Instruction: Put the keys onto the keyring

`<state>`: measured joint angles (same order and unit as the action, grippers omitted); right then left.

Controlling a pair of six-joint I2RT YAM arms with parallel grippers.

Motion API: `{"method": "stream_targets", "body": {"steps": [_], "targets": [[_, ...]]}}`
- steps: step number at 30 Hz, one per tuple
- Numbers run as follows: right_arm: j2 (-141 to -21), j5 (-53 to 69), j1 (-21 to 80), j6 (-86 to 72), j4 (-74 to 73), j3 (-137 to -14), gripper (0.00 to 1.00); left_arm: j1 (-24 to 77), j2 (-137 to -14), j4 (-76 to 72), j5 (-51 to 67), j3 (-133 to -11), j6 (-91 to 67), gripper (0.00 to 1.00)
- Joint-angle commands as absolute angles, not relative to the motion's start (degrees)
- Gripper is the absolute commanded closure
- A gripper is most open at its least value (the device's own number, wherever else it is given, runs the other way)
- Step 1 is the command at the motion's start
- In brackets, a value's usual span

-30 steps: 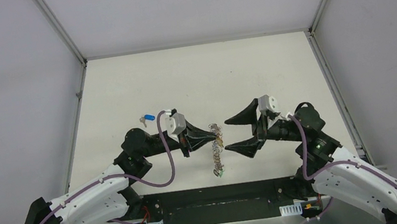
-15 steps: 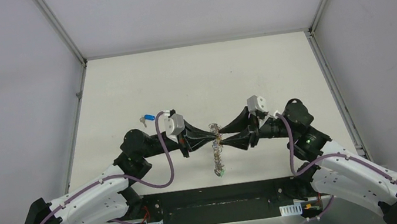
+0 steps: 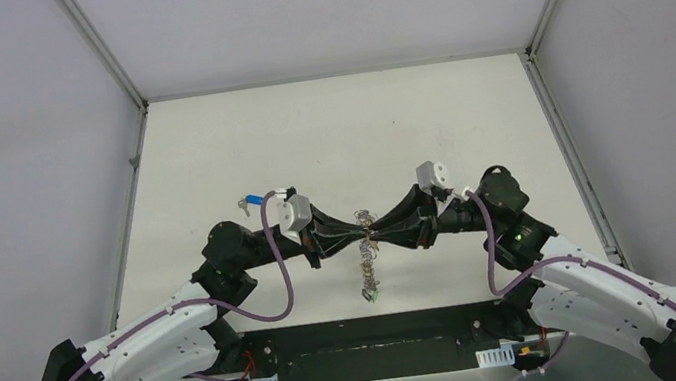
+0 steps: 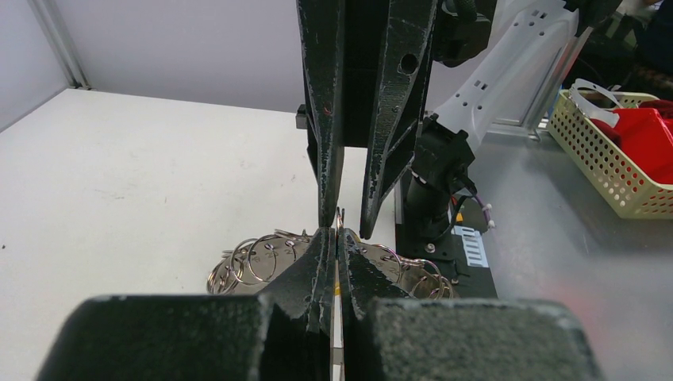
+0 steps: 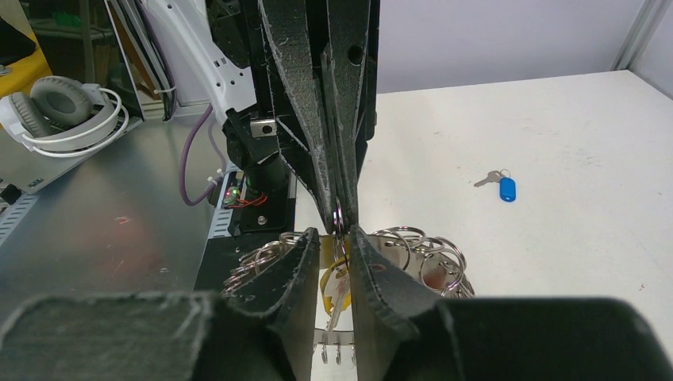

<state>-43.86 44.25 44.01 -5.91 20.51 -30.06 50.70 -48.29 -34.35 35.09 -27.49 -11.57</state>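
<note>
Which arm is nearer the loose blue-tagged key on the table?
Left: the left arm has its wrist beside the blue-tagged key; the right arm reaches in from beyond the keyring, farther off.

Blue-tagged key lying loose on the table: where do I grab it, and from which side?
Take the blue tag, not the thin silver key attached to it. Both lie flat on the table, so come straight down from above and close across the tag's narrow width. The tag looks the bulkier part and should give the fingers more to pinch.

Two tools (image 3: 357,236) (image 3: 378,236), one keyring (image 3: 367,267), one blue-tagged key (image 3: 253,201)
</note>
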Motion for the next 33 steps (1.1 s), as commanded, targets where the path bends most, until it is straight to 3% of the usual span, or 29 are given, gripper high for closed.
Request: {"method": "stream_targets", "body": {"steps": [1,7,14,20,22,33], "targets": [[-44.35,46.39,43.97,-6.28,24.87,-30.56,0.79,51.25,-46.80,-39.69,35.33,-28.39,-12.06,1.00],[-44.72,47.00,43.99,-6.44,25.14,-30.61,1.00,51.25,-46.58,-39.55,35.16,-28.21,-12.13,1.00],[-43.92,47.86,44.03,-4.28,20.47,-31.34,1.00,51.27,-45.83,-36.59,34.82,-28.48,-11.87,1.00],[-43.25,47.28,44.03,2.51,3.22,-36.74,1.00,51.25,-42.84,-24.21,34.45,-31.43,-8.36,0.69],[-43.12,46.69,44.03,4.81,-3.20,-39.04,1.00,51.24,-41.66,-20.08,34.25,-32.28,-6.65,0.64],[-50.00,43.59,43.97,13.26,-35.24,-54.60,1.00,51.27,-44.72,-6.60,36.06,-37.95,-2.20,0.61]]}}
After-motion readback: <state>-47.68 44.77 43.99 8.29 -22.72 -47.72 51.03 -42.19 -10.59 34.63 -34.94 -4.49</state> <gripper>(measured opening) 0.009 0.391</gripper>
